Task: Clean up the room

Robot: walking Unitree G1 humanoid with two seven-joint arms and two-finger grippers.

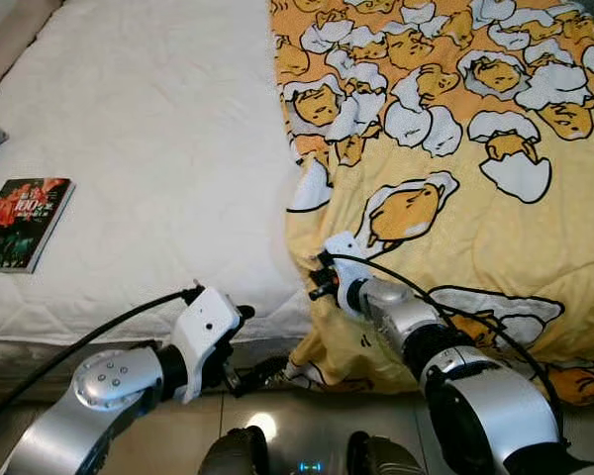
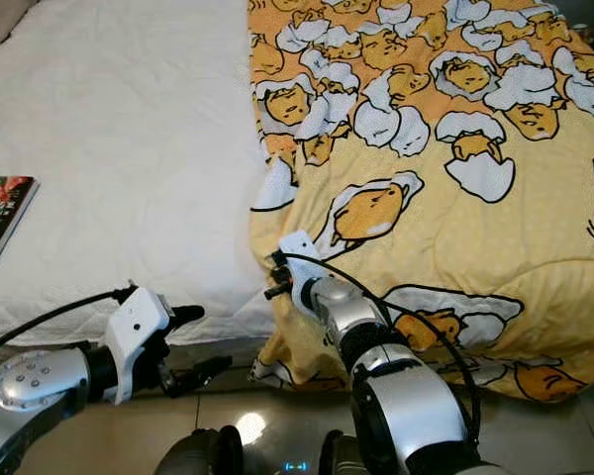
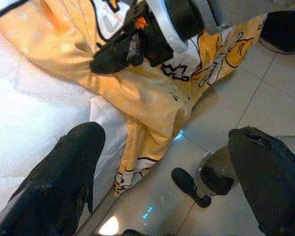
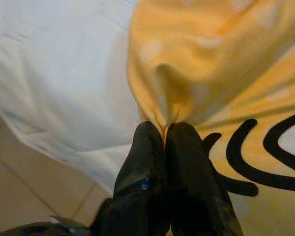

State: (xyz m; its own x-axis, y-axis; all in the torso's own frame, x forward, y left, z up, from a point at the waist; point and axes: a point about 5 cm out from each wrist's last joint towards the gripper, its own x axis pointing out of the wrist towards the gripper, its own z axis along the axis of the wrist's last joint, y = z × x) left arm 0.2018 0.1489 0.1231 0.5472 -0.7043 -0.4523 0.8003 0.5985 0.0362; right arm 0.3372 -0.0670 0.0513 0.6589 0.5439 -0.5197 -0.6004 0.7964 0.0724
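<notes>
Nearest to you, at the bottom of the head view, two silver arms reach toward the foot of a bed point(image 1: 129, 148) covered in a white quilted sheet. Your right hand point(image 4: 164, 135) sits at the bed's lower edge, where a yellow blanket point(image 1: 455, 168) printed with cartoon egg characters meets the white sheet. Its two black fingers point(image 4: 142, 162) are pressed together, pinching a raised fold of the blanket's edge between their tips; the wrist view shows the yellow cloth puckered up right where the fingertips close. Your left hand point(image 3: 167, 162) hangs higher, just off the bed's edge above the tiled floor point(image 3: 265, 93), with its fingers spread wide apart and holding nothing. It points toward the blanket's hanging corner, which droops down over the side of the bed toward the floor, just beside the right hand. The blanket covers the right half of the bed and spills over its near edge, while the left half shows bare white sheet. On that bare sheet, well apart from both hands and near the bed's left side, lies a book point(image 1: 25, 223) with a dark red and green cover, flat and face up.
</notes>
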